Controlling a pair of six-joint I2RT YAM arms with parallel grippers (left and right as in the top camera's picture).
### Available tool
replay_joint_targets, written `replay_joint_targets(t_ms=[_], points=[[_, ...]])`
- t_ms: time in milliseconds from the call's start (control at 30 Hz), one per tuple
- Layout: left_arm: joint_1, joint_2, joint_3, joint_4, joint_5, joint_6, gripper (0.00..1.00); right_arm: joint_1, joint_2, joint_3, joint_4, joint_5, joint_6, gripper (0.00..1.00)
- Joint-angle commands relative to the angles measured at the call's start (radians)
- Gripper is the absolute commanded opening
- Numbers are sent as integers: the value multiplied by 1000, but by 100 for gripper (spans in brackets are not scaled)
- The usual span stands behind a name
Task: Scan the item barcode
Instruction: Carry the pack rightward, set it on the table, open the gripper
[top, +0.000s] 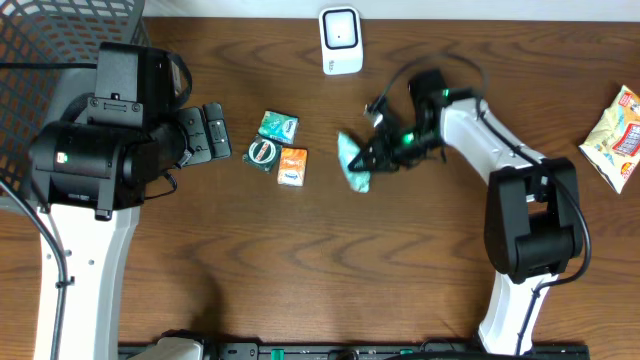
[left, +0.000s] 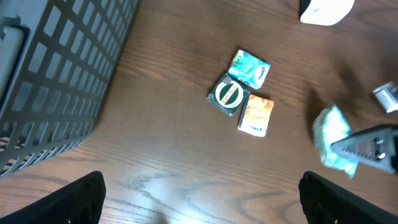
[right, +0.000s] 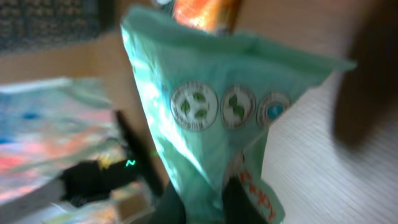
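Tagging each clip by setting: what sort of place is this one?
Probably a mock shop checkout: a white scanner stands on the wooden table, a cluster of small packets lies on it, and a dark mesh basket sits at one corner.

Dark brown wood-grain table (top: 300, 260) under soft, even light.
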Motion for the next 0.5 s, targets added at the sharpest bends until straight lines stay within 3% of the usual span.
replay_joint_targets(t_ms=[0, 133, 200, 267, 467], points=[[3, -2, -6, -4, 6, -5, 98, -19, 5, -110, 73, -275, -30, 1], [3, -2, -6, -4, 6, -5, 98, -67, 5, -221, 209, -151, 127, 2], [3, -2, -6, -4, 6, -5, 98, -94, 5, -225, 210, -68, 140, 9], [3, -2, -6, -4, 6, -5, 98, -123, 4, -216, 195, -9, 140, 18], [3, -2, -6, -4, 6, -5, 98, -219, 2, -90, 24, 165, 140, 26]])
